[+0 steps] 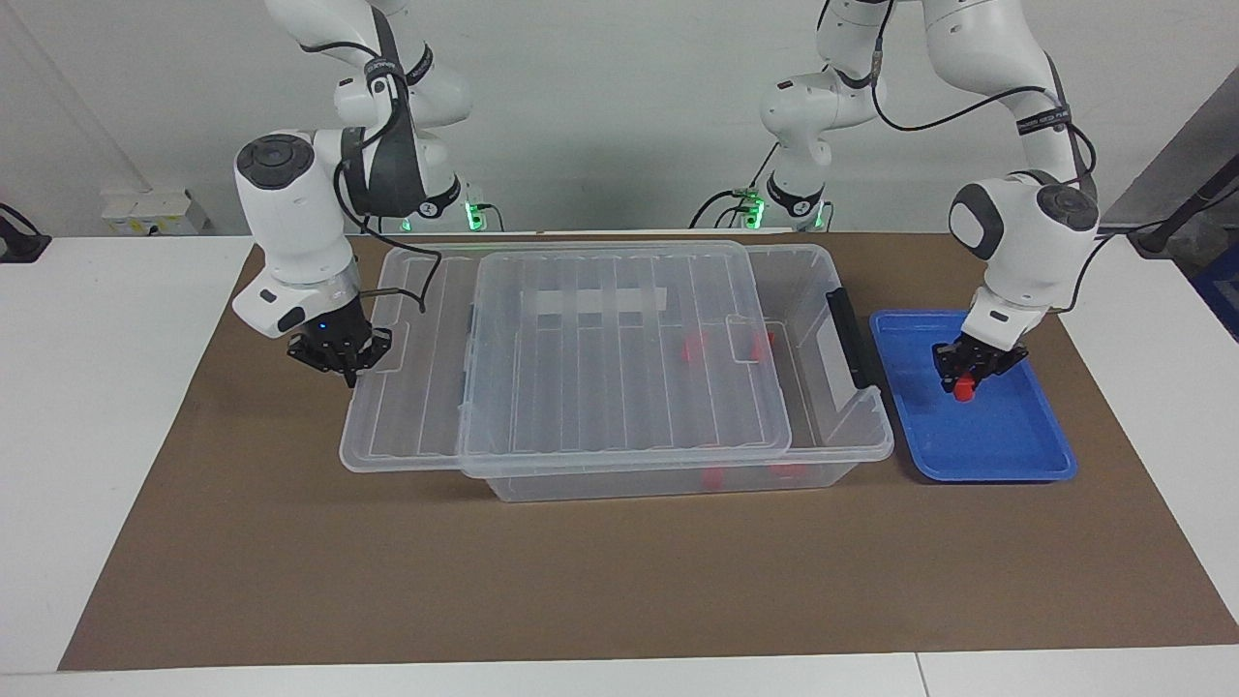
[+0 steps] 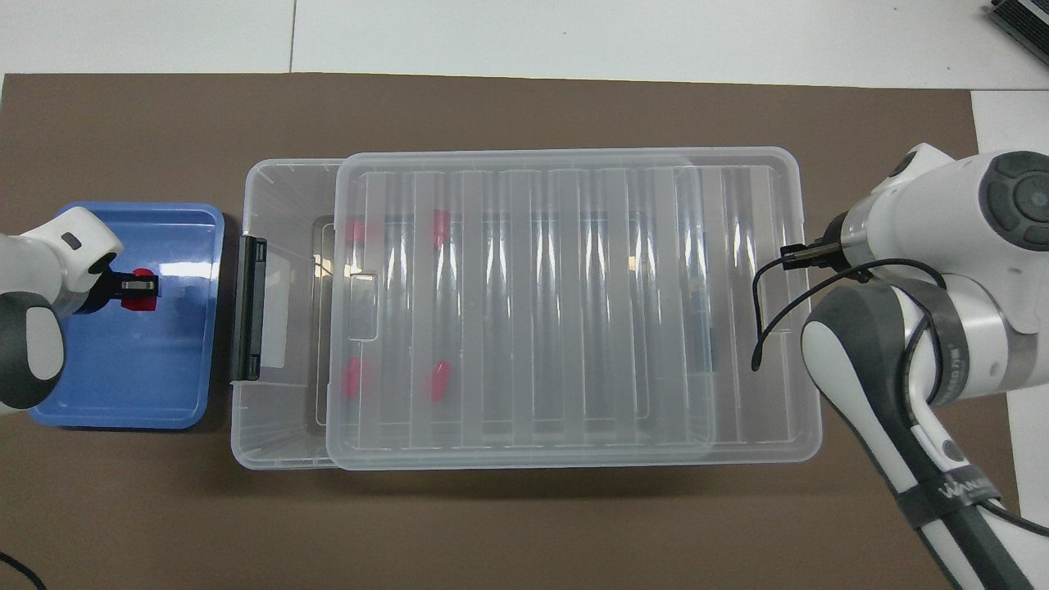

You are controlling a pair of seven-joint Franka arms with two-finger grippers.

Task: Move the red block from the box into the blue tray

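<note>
Left gripper [image 1: 965, 379] is clamped on the red block [image 1: 962, 391], low over the blue tray [image 1: 1007, 455] at the left arm's end of the tabletop. Beside the tray stands the clear box [image 1: 832, 455], its lid [image 1: 619, 358] covering most of it. Right gripper [image 1: 341, 366], fingertips together, touches the lid's end.

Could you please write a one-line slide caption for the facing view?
Left hand holds a red block over the blue tray; right hand pushes the box lid.
</note>
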